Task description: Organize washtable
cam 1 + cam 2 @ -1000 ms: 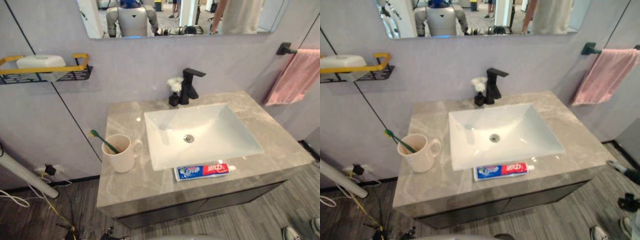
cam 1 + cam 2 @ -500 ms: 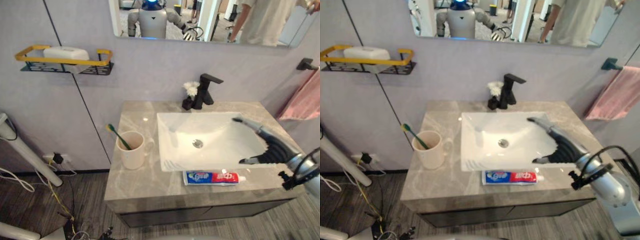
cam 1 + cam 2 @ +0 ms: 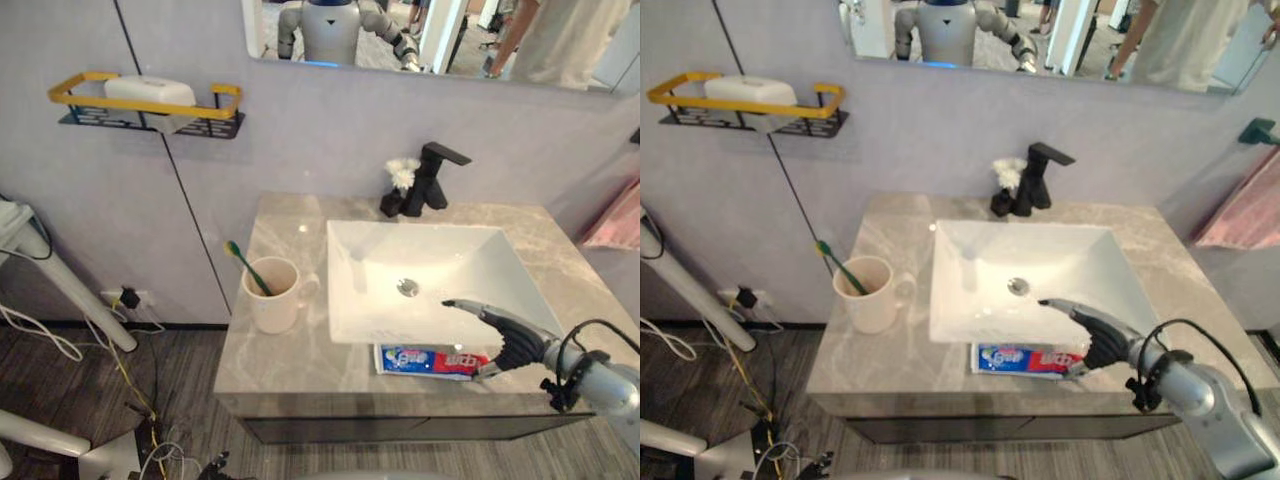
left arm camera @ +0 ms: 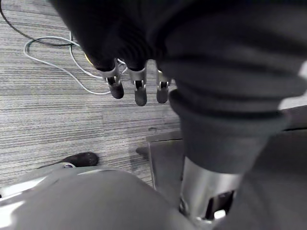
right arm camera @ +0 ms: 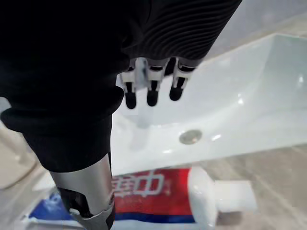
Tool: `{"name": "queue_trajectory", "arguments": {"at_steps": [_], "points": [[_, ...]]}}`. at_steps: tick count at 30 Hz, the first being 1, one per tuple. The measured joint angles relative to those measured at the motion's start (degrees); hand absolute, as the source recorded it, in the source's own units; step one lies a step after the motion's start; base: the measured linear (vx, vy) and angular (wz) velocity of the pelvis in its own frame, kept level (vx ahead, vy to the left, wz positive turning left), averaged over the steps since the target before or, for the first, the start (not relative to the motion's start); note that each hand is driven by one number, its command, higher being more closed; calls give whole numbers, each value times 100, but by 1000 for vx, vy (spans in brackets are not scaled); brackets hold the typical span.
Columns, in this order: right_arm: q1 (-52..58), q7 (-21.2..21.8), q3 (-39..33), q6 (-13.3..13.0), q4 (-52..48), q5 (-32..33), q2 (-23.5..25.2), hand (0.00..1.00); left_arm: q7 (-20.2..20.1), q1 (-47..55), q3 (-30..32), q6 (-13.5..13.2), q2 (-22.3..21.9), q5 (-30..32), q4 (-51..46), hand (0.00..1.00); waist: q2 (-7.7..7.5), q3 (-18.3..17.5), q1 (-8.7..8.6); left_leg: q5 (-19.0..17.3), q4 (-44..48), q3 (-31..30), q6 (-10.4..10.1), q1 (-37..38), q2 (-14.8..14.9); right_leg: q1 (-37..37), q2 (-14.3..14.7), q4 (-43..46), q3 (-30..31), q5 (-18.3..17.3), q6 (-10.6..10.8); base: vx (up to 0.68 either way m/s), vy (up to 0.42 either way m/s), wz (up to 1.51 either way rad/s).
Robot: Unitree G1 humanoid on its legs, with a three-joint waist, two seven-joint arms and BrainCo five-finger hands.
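Where toothpaste (image 3: 422, 360) lies by the sink (image 3: 345, 295), right hand (image 3: 512, 344) hovers — fingers (image 5: 152, 92) relaxed.

I'm looking down from the head through two side-by-side eyes, both taking in the counter (image 3: 270, 360) and sink (image 3: 1060, 260). My right wrist camera is peering closely at that sink and the toothpaste (image 5: 144, 190); the left is facing the floor (image 4: 57, 120).

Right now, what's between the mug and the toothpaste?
Only bare countertop and the near corner of the sink; seen in the left eye view.
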Motion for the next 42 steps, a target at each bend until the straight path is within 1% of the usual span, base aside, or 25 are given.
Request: {"name": "queue_trajectory", "arguments": {"at_steps": [1,3,4,7,11,15,16,22,26,27,28,34,35,42], "points": [[44,-57,2,-1,2,-252,153,0,-7,-32,-2,10,0,-2,27,0,7,52,-11,0,2,0,0,42,14,65,0,-3,-2,2,-1,0,0,0],[98,-122,6,-2,5,-544,410,0,-10,-85,-37,27,-1,1,91,0,13,89,-26,-1,2,5,-1,81,19,72,-3,-3,3,2,0,-69,-25,-1],[109,-218,40,-5,5,-759,550,0,-8,-84,-78,29,7,0,93,0,26,98,-61,-1,6,9,-1,81,20,71,-5,-3,12,8,5,-81,-22,-2],[151,-319,79,-8,4,-1194,791,0,-3,-90,-139,38,11,-1,98,0,35,137,-82,-1,29,40,-1,92,22,75,-5,-3,39,26,12,-72,-20,-6],[351,-377,81,-9,3,-1445,1003,0,-2,-119,-172,43,-10,0,100,0,81,170,-83,-1,48,63,-1,96,28,77,-1,-7,89,46,21,-78,-22,-4],[486,-467,98,-8,1,-1498,1313,0,-2,-123,-172,53,-14,0,103,0,93,178,-89,2,47,67,-6,99,31,78,6,-10,97,51,23,-48,-23,-1],[492,-490,92,-7,-13,-1573,1399,100,-2,-135,-171,53,-13,-1,103,0,93,179,-100,2,46,69,-6,101,32,78,6,-12,99,52,23,0,0,0],[469,-741,-23,-1,-60,-1823,1769,100,-3,-195,-173,64,-15,0,110,0,96,259,-83,2,-17,70,-6,156,30,171,8,-96,91,55,29,-22,-10,0],[477,-751,-57,-10,-185,-1829,1860,100,-4,-221,-173,64,-2,1,111,0,102,317,-86,2,-17,67,-6,173,30,173,17,-116,84,56,30,0,0,0],[480,-754,-58,-11,-221,-1821,1894,100,-4,-221,-173,64,1,1,111,0,73,364,-89,2,-17,67,-6,172,30,175,19,-121,83,56,30,0,0,0],[486,-749,-47,-19,-257,-1812,1896,100,-5,-228,-173,64,7,1,110,0,90,381,-89,2,-15,67,-6,173,29,179,21,-125,82,56,30,0,0,0],[480,-750,-8,-14,-272,-1782,1957,100,-5,-250,-173,63,35,-4,111,0,40,407,-71,2,-17,61,-6,169,29,186,25,-143,75,59,25,-36,-26,1],[485,-746,9,-6,-265,-1697,1961,100,-4,-260,-173,60,35,-6,110,0,28,413,-64,2,-17,57,-6,169,30,191,25,-151,70,61,24,-40,-29,2],[483,-719,43,-6,-266,-1583,1964,100,-4,-258,-171,59,40,-53,111,0,19,422,-58,2,-28,31,-7,173,30,235,32,-213,34,81,19,-35,-32,2]]}}
